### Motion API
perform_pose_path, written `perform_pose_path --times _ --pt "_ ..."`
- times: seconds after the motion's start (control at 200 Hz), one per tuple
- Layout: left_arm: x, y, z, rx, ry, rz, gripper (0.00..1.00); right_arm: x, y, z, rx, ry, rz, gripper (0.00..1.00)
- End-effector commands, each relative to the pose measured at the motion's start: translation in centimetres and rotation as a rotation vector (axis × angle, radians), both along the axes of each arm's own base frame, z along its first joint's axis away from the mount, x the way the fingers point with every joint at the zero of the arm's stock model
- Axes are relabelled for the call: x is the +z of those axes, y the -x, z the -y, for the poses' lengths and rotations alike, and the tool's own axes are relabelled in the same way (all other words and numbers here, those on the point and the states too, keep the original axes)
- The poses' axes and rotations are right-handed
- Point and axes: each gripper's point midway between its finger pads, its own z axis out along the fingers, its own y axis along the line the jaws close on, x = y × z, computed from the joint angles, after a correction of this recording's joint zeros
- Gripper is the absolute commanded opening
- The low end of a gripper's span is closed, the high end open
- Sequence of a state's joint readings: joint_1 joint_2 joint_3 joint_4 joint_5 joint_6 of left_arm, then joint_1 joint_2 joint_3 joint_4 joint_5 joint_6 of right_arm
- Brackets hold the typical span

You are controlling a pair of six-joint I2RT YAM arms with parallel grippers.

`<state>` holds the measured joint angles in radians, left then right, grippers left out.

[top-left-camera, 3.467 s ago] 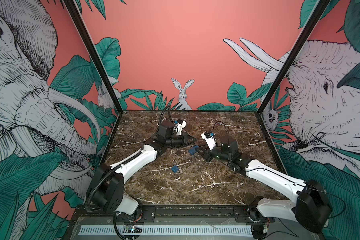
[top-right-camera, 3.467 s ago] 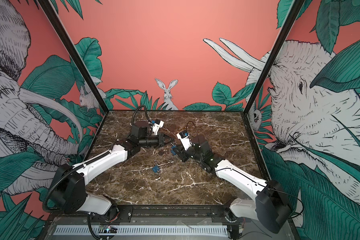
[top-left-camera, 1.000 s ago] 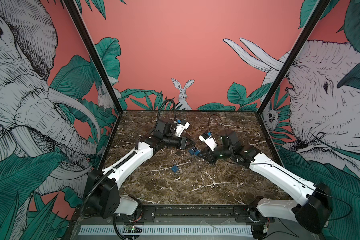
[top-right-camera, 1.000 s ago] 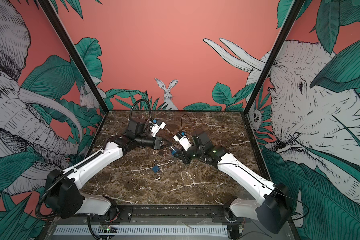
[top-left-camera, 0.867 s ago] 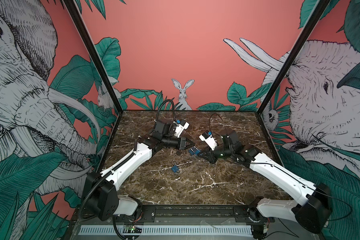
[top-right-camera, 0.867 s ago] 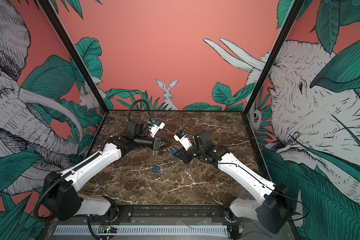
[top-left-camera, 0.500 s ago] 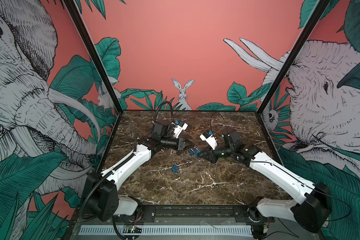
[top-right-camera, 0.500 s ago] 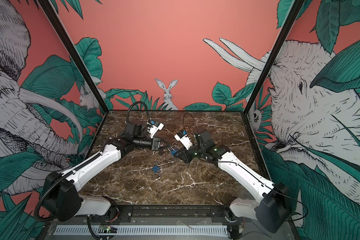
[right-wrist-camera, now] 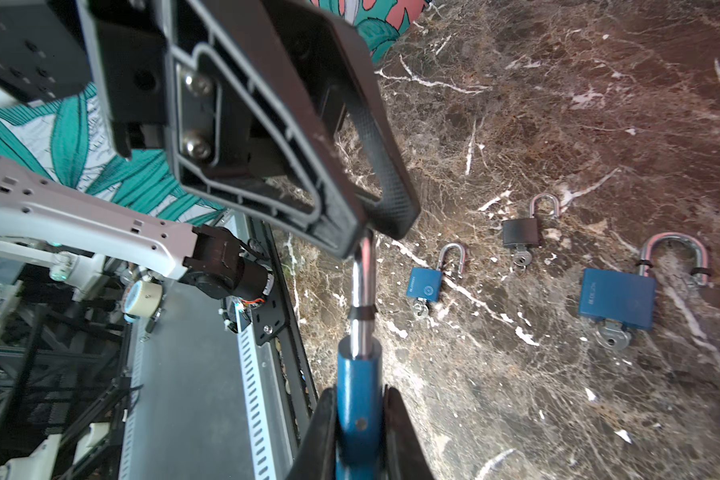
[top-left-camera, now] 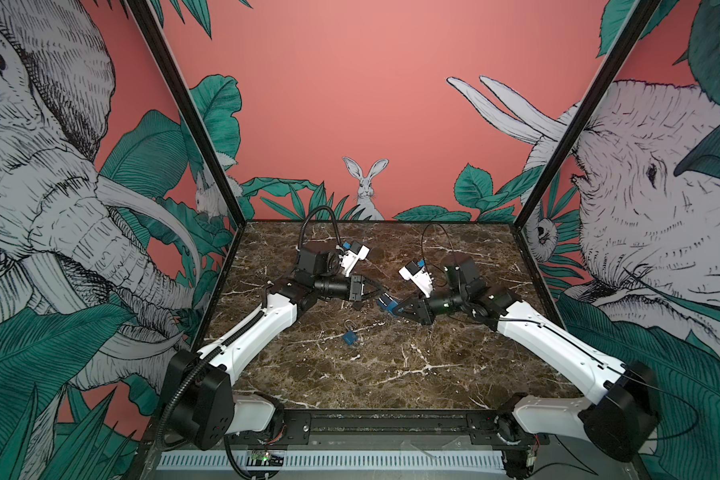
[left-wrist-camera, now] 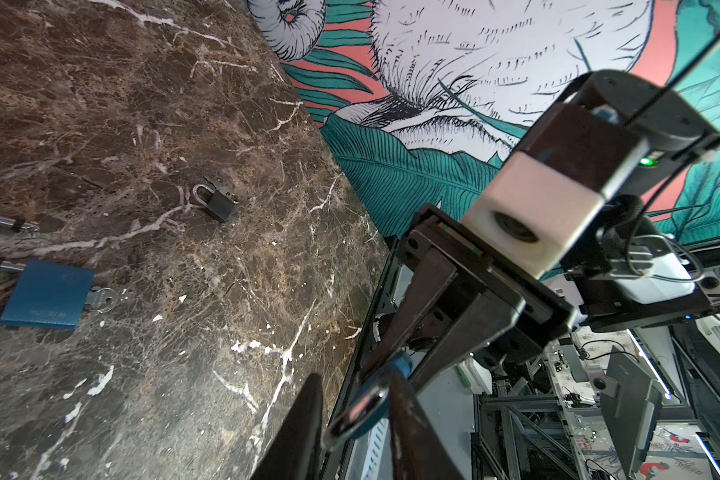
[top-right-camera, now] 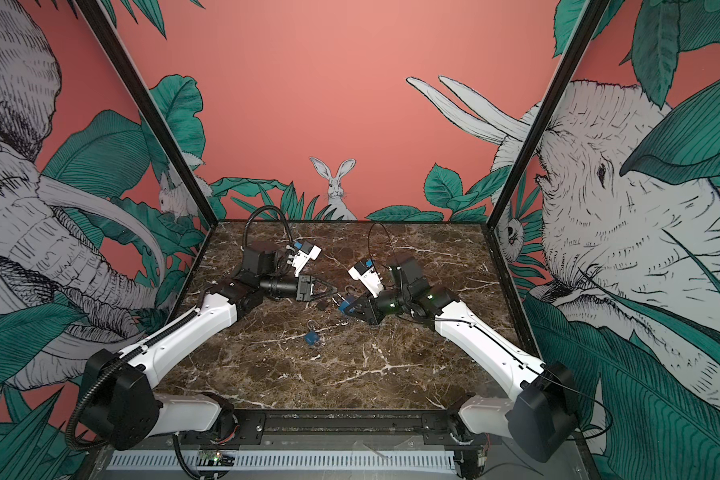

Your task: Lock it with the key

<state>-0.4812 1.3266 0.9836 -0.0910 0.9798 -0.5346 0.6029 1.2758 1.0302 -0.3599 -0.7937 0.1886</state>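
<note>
Right claw [right-wrist-camera: 358, 419]: clamped on blue metal padlock [right-wrist-camera: 356, 374], above brown marble desk [right-wrist-camera: 558, 124].
Left claw [right-wrist-camera: 371, 237]: at top of padlock's silver shackle [right-wrist-camera: 362, 282]; clenched or released, cannot tell.

Top views high, front, looking down (sharing whole table [top-left-camera: 391, 374]), wrist views close.

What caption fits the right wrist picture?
Right gripper clamps a blue padlock, left gripper at its shackle; three more padlocks on the table.
</note>
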Motion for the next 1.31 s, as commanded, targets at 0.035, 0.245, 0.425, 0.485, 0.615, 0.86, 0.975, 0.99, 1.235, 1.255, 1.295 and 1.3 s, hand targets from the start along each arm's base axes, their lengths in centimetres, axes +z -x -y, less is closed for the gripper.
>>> perform_pose_path --times 0.035,0.245,0.425,0.485,0.615,0.86,0.975,0.99,1.235,1.255,1.295,1.3 --pt "1.7 1.0 -0.4 -0.033 0.063 0.034 0.31 3.1 -0.3 -0.9 0.049 -0.104 0.032 0.00" --pt "2.2 1.4 -0.4 -0.049 0.078 0.041 0.31 3.1 -0.3 -1.1 0.060 -0.125 0.006 0.00" --pt "2.2 1.6 -0.4 -0.061 0.085 0.035 0.29 3.6 -0.2 -1.2 0.070 -0.146 0.002 0.00" --pt "2.0 1.7 -0.5 -0.064 0.084 0.035 0.28 3.9 -0.1 -1.2 0.073 -0.155 -0.002 0.00" --pt "1.9 1.8 -0.5 -0.062 0.081 0.032 0.27 4.2 -0.1 -1.2 0.080 -0.175 -0.011 0.00" --pt "2.0 1.5 -0.9 -0.048 0.083 0.036 0.23 4.7 -0.1 -1.2 0.088 -0.197 -0.021 0.00" --pt "2.3 1.4 -0.9 -0.044 0.087 0.041 0.20 4.6 0.0 -1.3 0.091 -0.201 -0.030 0.00" --pt "2.3 1.3 -1.0 -0.044 0.088 0.042 0.19 4.7 0.0 -1.3 0.092 -0.202 -0.030 0.00" --pt "1.8 1.3 -0.9 -0.048 0.083 0.027 0.10 5.3 0.4 -1.5 0.113 -0.237 -0.047 0.00" --pt "1.8 1.3 -0.9 -0.048 0.082 0.028 0.09 5.4 0.4 -1.5 0.115 -0.244 -0.048 0.00" --pt "1.6 1.4 -0.9 -0.051 0.080 0.024 0.05 5.7 0.4 -1.6 0.120 -0.256 -0.056 0.00" --pt "1.6 1.4 -0.9 -0.053 0.080 0.024 0.04 5.7 0.5 -1.6 0.122 -0.258 -0.055 0.00"
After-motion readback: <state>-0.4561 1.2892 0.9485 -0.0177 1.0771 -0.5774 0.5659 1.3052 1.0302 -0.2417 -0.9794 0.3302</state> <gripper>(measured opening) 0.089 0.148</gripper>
